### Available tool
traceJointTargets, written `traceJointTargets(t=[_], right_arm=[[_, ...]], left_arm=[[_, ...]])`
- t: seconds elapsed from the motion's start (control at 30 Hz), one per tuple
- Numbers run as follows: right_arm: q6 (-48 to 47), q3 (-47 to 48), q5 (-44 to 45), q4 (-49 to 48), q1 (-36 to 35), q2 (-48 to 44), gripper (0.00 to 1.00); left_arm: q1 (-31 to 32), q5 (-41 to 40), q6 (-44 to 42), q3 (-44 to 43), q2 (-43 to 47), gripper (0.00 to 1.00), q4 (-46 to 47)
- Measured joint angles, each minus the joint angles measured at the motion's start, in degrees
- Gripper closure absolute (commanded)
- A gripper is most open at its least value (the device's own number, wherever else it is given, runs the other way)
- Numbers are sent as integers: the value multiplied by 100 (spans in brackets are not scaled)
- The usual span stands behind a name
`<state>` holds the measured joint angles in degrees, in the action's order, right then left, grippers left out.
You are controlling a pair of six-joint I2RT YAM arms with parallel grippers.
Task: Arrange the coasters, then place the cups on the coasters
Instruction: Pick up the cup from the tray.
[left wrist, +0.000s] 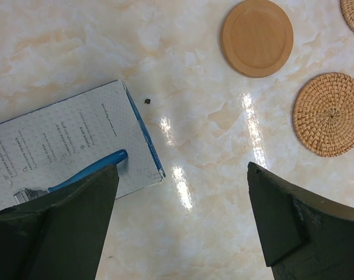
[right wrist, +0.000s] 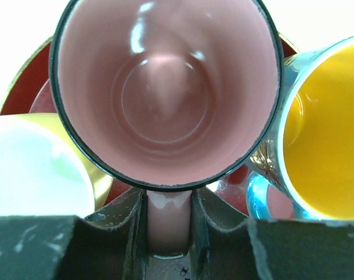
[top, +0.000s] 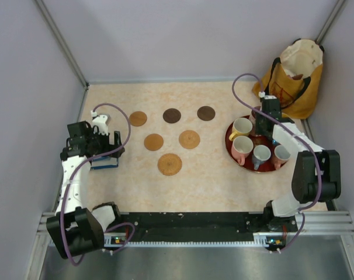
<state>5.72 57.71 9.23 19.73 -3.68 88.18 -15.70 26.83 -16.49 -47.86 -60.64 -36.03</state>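
Right gripper (right wrist: 168, 217): clenching on pink cup (right wrist: 165, 87) handle, cup standing in tray (top: 229, 140).
Left gripper (left wrist: 183, 175): gaping wide, hovering above table (top: 212, 181) beside box (left wrist: 66, 140).
Coasters (top: 169, 164): lying spread across mid-table, apart from tray.
Other cups (top: 261, 154): crowding tray.

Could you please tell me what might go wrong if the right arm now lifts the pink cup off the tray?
1. The right end effector grips the pink cup only by its handle, so the cup might swing or slip when it is lifted.
2. The blue cup with yellow inside and the pale yellow cup crowd it on the red tray; a tilted lift could knock them.
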Motion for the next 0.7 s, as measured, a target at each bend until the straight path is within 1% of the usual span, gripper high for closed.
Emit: traceJointTargets(t=[0.3, 0.53, 0.7], right_arm=[[-177, 7, 321, 44, -407, -319, 100], [-269, 20, 658, 44, -417, -319, 100], [-369, 249, 750, 52, -417, -319, 100]], left_arm=[[0, 68, -2, 0, 2, 5, 0], [0, 83, -2, 0, 7, 5, 0], [0, 83, -2, 0, 7, 5, 0]])
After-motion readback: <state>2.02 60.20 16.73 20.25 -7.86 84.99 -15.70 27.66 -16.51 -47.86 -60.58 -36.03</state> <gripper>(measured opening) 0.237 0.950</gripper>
